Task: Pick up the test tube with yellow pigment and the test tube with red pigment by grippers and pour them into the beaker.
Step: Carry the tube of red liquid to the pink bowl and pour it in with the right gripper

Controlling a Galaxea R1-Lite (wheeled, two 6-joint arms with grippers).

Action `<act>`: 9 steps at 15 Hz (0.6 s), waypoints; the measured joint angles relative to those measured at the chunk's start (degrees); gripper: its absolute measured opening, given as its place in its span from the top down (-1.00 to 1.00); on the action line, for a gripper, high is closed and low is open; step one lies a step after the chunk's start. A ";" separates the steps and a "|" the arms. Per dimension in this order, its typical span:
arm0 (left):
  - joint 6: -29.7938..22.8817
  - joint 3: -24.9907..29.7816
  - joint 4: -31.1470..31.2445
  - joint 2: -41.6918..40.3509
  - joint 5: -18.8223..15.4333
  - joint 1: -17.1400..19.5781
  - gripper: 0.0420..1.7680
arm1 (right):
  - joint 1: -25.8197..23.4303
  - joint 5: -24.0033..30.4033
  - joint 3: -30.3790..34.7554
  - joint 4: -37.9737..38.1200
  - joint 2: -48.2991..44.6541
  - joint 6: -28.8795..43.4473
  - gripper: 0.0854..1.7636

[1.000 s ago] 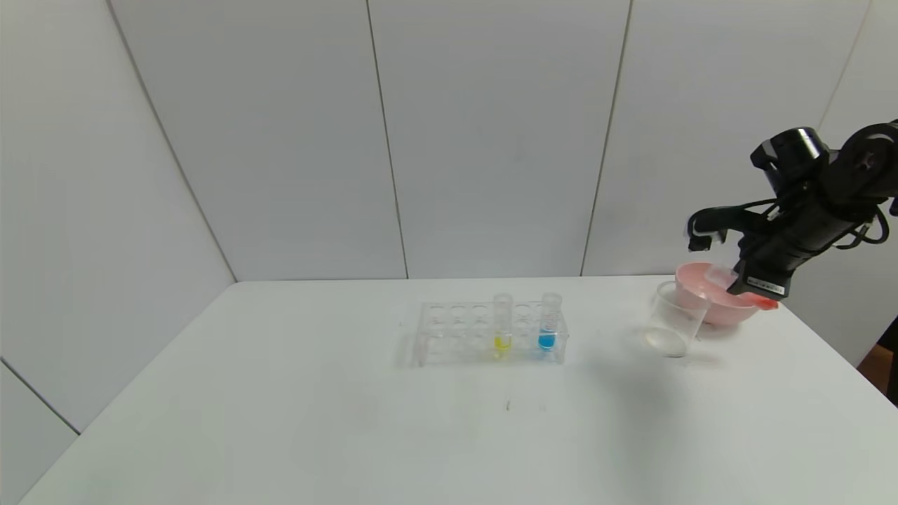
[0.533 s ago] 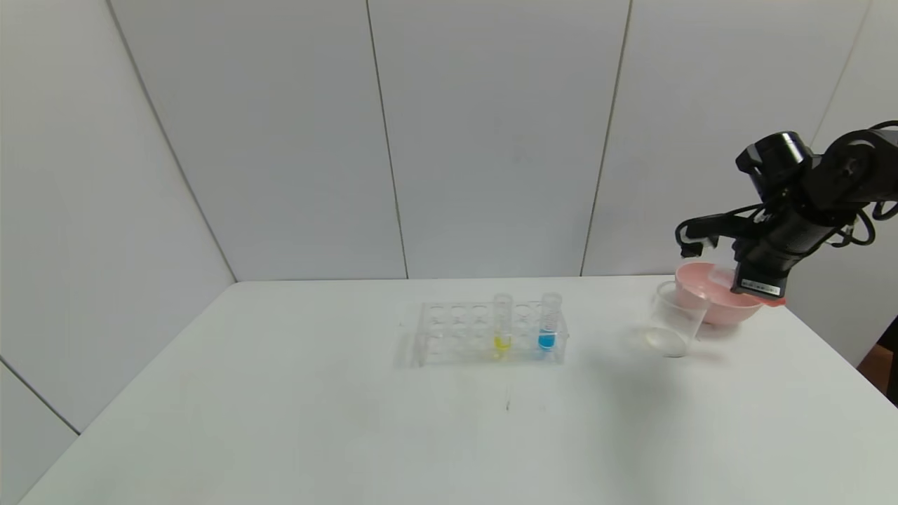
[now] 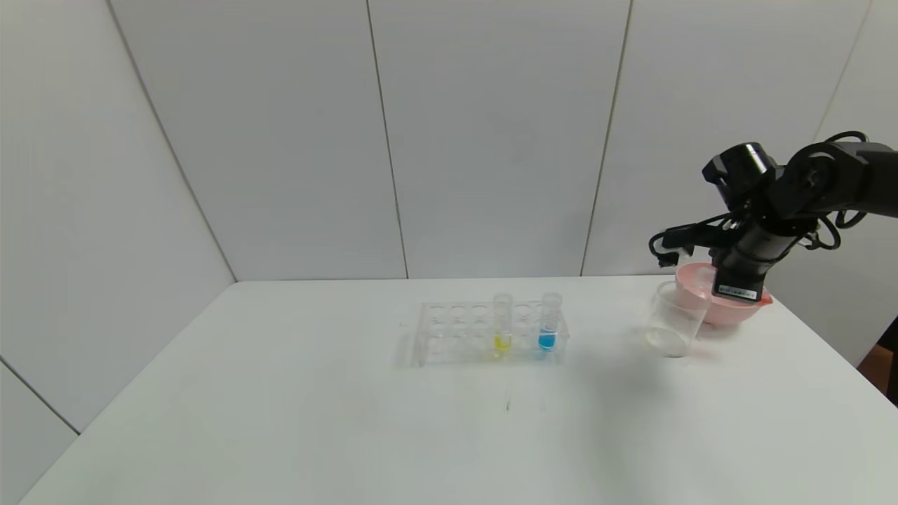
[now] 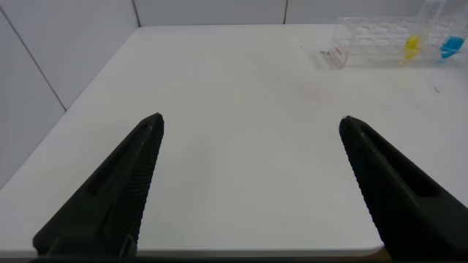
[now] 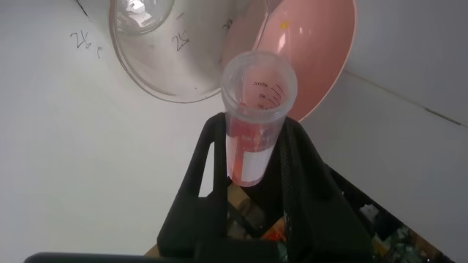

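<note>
My right gripper [image 3: 735, 289] hangs over the pink bowl, just right of the beaker [image 3: 673, 320], and is shut on the test tube with red pigment [image 5: 256, 120]. In the right wrist view the tube's open mouth points toward the beaker [image 5: 167, 55], and red liquid lies along the tube's wall. The test tube with yellow pigment [image 3: 502, 327] stands upright in the clear rack [image 3: 449, 335]. My left gripper [image 4: 250, 122] is open over bare table near the left front edge, far from the rack [image 4: 365, 40]. It does not show in the head view.
A pink bowl [image 3: 701, 308] sits behind and to the right of the beaker, close to the table's right edge. A tube with blue liquid [image 3: 548, 324] stands in the rack beside the yellow one. White wall panels close off the back of the table.
My right arm has tilted a little but stayed above the bowl, carrying the red tube. The rack and the beaker have not moved.
</note>
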 joint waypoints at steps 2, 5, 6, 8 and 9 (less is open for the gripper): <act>0.00 0.00 0.00 0.00 0.00 0.00 -0.94 | 0.34 -3.39 0.00 0.16 0.15 -0.09 0.52; 0.00 0.00 0.00 0.00 0.00 0.00 -0.94 | 0.54 -4.13 -0.02 0.20 0.30 0.02 0.52; 0.02 0.00 -0.02 0.00 0.00 0.00 -0.94 | 0.56 -4.18 -0.02 0.02 0.32 -0.02 0.52; 0.02 0.00 0.00 0.00 0.00 0.00 -0.94 | 0.67 -5.77 -0.02 -0.22 0.39 -0.22 0.52; 0.02 0.00 0.00 0.00 0.00 0.00 -0.94 | 0.78 -6.66 -0.02 -0.24 0.43 -0.30 0.52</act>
